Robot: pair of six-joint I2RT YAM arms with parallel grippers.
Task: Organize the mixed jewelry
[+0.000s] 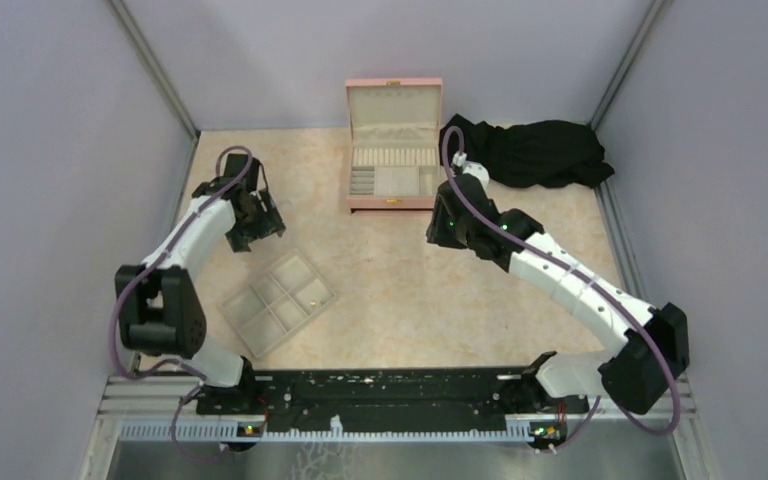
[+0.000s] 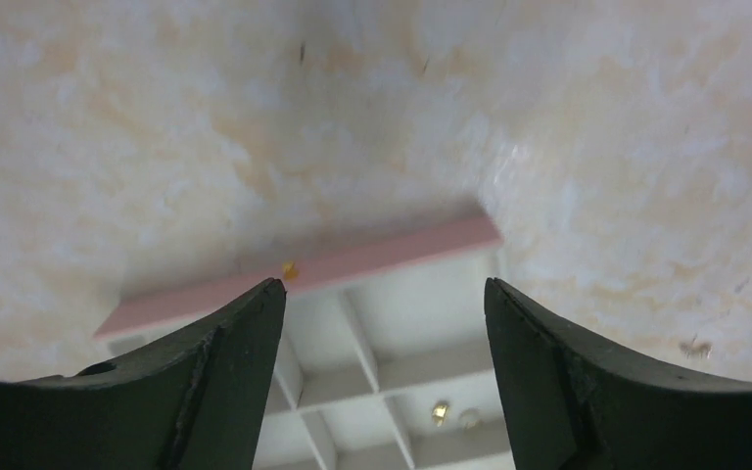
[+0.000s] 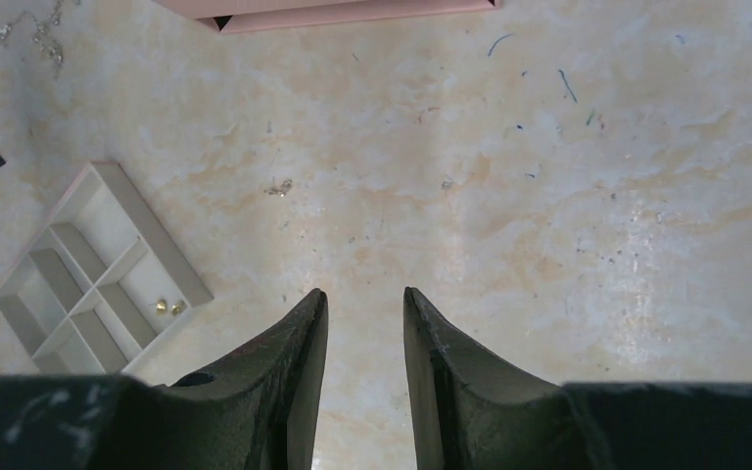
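Note:
Two tiny gold-coloured pieces [image 3: 168, 306] lie in one corner compartment of the beige six-compartment tray [image 3: 191, 284]. They also show in the left wrist view [image 2: 440, 411], one looking pale. A thin silvery chain [image 3: 34, 29] and a small pale piece [image 3: 278, 186] lie loose on the table. My left gripper [image 2: 382, 282] is wide open and empty just beyond the tray's far wall [image 2: 392, 257], where a gold speck [image 2: 290, 268] sits. My right gripper [image 3: 364, 292] is open with a narrow gap, empty, above bare table.
The open pink box with cream lining [image 1: 395, 150] stands at the back centre. A black cloth [image 1: 535, 152] lies at the back right. The tray [image 1: 245, 325] lies left of centre, with the left gripper [image 1: 258, 228] behind it and the right gripper [image 1: 442, 232] near the box's front.

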